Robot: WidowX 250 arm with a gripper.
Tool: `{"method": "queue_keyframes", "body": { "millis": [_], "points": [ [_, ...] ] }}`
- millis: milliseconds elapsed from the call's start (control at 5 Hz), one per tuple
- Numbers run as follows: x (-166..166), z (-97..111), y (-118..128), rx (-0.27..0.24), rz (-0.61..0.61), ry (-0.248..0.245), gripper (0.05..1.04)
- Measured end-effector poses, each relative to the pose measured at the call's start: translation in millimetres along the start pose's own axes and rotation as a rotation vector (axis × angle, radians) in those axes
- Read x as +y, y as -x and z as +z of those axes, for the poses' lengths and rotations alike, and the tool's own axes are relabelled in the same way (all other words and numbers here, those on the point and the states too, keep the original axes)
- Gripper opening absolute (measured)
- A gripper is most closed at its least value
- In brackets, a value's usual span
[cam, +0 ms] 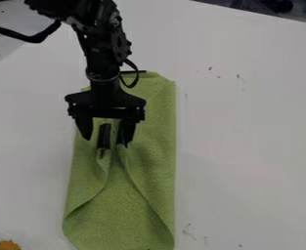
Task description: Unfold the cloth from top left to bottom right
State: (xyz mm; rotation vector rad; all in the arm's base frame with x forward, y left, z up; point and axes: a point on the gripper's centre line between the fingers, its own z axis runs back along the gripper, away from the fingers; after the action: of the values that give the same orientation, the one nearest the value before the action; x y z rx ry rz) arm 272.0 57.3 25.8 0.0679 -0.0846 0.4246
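Here's the gripper point(113, 140), pointing down at the green cloth point(152, 166), and right at its tip the fabric bunches into a peak. Whether it's clamped on that peak, or how far open it is, I can't tell!

That's the danger spot. If the hold is shallow, the bunched cloth could slip out as soon as it's pulled. Pinch too deep and the layer underneath may come along, dragging the whole strip instead of opening it. Two creases fan down from the tip towards the cloth's lower corners, and those could crumple into a fresh fold if the pull goes crooked. Watch the cable point(26, 36) too, looping out beside the arm point(104, 53); a wide swing might tug at it.

Now the edges! The cloth lies lengthwise on the white table point(247, 127), towards its left side, top end behind the arm, lower end running down to the bottom of the view. The generous room is on the right, smooth surface marked by a few dark specks, stretching well away before the table's right edge. Tighter at bottom left, where an orange thing point(8, 245) sits near the cloth's lower corner.
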Motion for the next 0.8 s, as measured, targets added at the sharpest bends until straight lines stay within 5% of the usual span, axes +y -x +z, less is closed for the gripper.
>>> {"method": "queue_keyframes", "body": {
  "millis": [400, 800],
  "points": [
    [7.3, -2.6, -2.5, -0.012, 0.003, 0.015, 0.958],
    [8.0, -5.3, -1.2, 0.004, 0.006, 0.018, 0.369]
  ]
}}
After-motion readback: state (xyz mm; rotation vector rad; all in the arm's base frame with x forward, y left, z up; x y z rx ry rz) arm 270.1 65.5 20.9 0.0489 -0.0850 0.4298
